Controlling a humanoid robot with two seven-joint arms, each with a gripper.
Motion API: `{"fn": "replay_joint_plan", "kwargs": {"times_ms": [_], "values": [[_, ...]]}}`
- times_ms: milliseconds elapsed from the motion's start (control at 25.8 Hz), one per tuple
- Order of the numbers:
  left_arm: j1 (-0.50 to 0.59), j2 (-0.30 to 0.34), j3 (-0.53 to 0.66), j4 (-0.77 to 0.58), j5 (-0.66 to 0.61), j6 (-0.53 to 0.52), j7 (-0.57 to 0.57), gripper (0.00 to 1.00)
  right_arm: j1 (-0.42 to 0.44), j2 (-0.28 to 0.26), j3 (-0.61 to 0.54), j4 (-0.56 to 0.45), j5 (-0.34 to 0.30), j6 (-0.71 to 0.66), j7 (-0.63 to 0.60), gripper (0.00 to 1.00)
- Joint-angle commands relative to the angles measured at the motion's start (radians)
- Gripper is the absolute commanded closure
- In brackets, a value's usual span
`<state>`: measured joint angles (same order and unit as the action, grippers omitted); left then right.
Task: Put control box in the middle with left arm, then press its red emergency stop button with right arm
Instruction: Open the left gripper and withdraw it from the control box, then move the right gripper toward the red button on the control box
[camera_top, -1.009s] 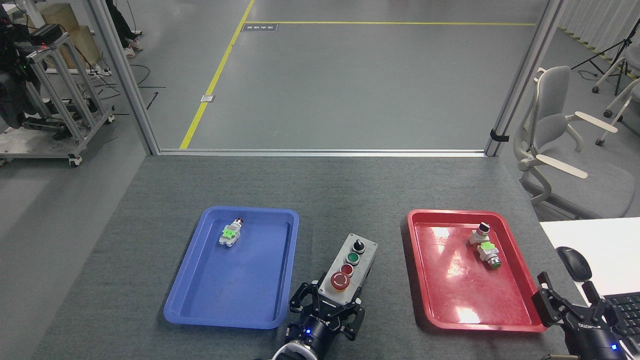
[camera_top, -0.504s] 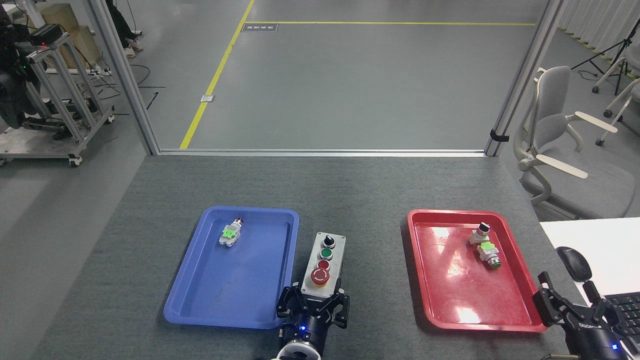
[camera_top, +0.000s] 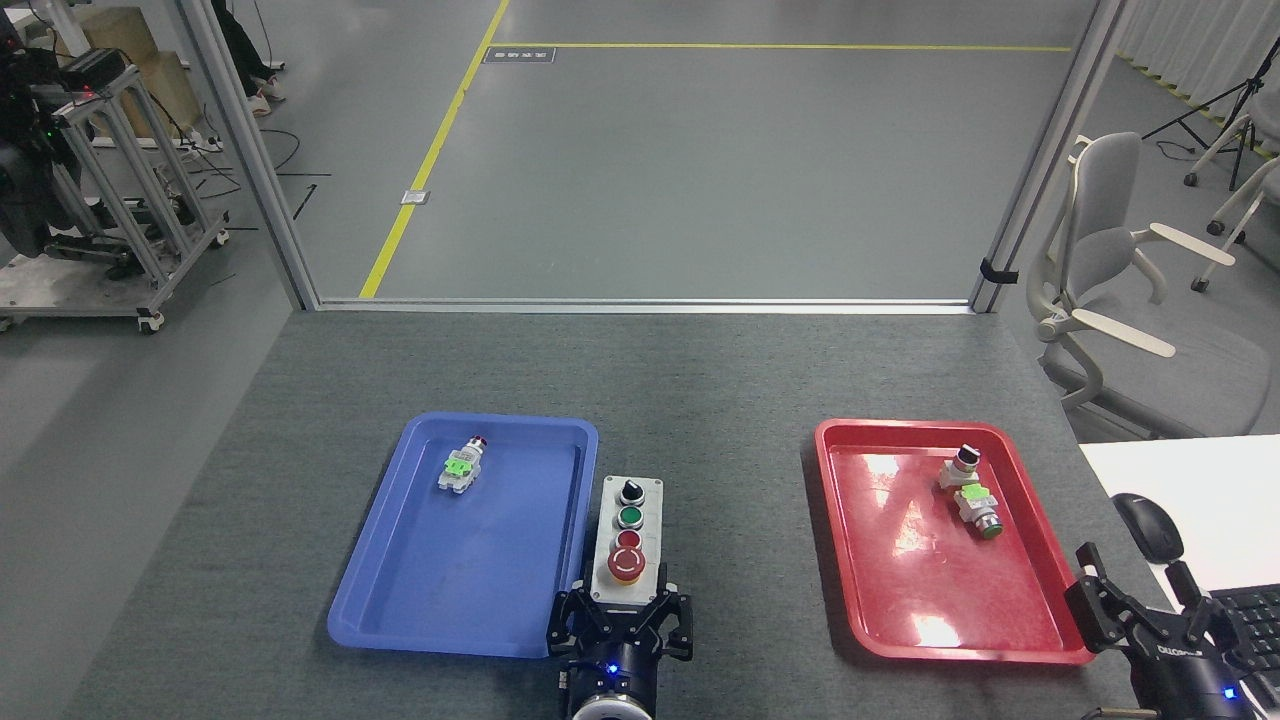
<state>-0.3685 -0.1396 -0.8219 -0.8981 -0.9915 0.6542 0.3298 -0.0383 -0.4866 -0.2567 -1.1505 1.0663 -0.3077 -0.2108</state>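
in the last second your left end effector, gripping the control box, straightened it and drew it left, beside the blue tray; recentre it. your right end effector waits open.

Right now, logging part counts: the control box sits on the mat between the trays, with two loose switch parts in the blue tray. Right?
Not quite. The head view shows one switch part in the blue tray; the control box does sit between the trays.
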Motion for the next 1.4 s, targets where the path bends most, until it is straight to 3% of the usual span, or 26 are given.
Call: {"fn": "replay_joint_plan", "kwargs": {"times_ms": [0, 78, 388, 504, 582, 698, 776, 853, 892, 1009, 1125, 1241, 1358], "values": [[0.002, 0.002, -0.011, 0.004, 0.021, -0.002, -0.003, 0.82, 0.0, -0.001, -0.001, 0.0, 0.0, -0.002, -0.001, 0.0], [0.002, 0.002, -0.019, 0.004, 0.025, -0.007, 0.009, 0.0, -0.002, 0.0, -0.003, 0.0, 0.0, -0.002, -0.001, 0.0], [0.017, 0.005, -0.048, -0.022, 0.013, -0.004, 0.04, 0.01, 0.0, 0.0, -0.003, 0.0, 0.0, 0.006, -0.004, 0.0], [0.102, 0.011, -0.049, -0.133, -0.026, 0.036, 0.077, 0.01, -0.003, -0.003, -0.004, 0.0, -0.002, 0.012, -0.009, 0.01], [0.148, 0.014, -0.04, -0.205, -0.122, 0.078, 0.086, 0.01, -0.005, -0.01, -0.006, 0.0, -0.014, 0.013, -0.01, 0.06], [0.203, 0.026, -0.023, -0.288, -0.231, 0.093, 0.087, 0.01, -0.02, -0.023, -0.003, 0.0, -0.032, 0.012, -0.012, 0.3], [0.218, 0.032, -0.002, -0.334, -0.262, 0.093, 0.09, 0.01, -0.022, -0.029, -0.001, 0.0, -0.032, 0.006, -0.016, 0.54], [0.241, 0.069, 0.04, -0.397, -0.294, 0.093, 0.09, 0.01, -0.023, -0.038, 0.0, -0.002, -0.032, -0.007, -0.018, 0.9], [0.253, 0.106, 0.069, -0.44, -0.302, 0.093, 0.089, 0.01, -0.034, -0.049, 0.008, -0.002, -0.032, -0.019, -0.018, 1.0], [0.276, 0.251, 0.182, -0.561, -0.289, 0.07, 0.08, 0.01, -0.106, -0.079, 0.128, 0.012, -0.032, -0.093, -0.016, 1.0], [0.29, 0.393, 0.348, -0.594, -0.251, -0.056, 0.074, 0.01, -0.242, -0.075, 0.342, 0.038, -0.031, -0.087, -0.015, 1.0], [0.292, 0.417, 0.555, -0.576, -0.122, -0.327, 0.072, 0.01, -0.379, -0.052, 0.574, 0.074, -0.031, -0.068, -0.01, 1.0], [0.287, 0.417, 0.734, -0.515, -0.068, -0.59, 0.038, 0.01, -0.46, 0.013, 0.741, 0.095, -0.031, -0.07, -0.004, 1.0]]}}
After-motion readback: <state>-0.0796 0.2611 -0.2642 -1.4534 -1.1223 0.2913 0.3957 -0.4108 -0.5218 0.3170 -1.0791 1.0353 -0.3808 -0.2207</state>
